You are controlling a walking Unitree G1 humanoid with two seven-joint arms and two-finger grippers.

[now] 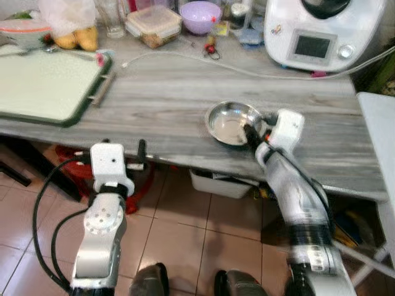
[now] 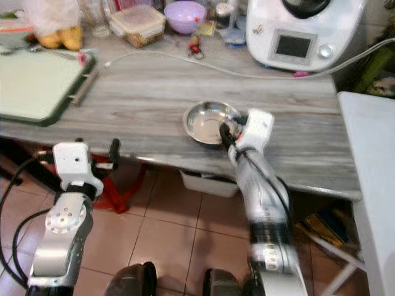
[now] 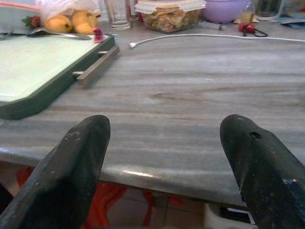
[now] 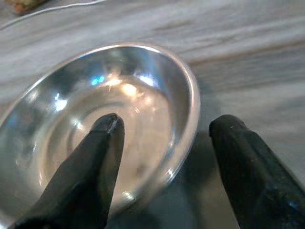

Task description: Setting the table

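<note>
Now the right pincer (image 4: pixel 164 138) spreads wide, straddling the steel bowl's (image 4: pixel 62 109) rim, while the left pincer (image 3: pixel 164 157) gapes empty.

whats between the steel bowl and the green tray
Bare grey tabletop; the left eye view shows nothing between the steel bowl and green tray.

The two head views looked steeply down from above onto the grey table (image 1: pixel 173 92) and both arms, sharing the steel bowl (image 1: pixel 232 122). The left wrist view looked level across the tabletop from its near edge; the right wrist view sat close over the bowl.
</note>
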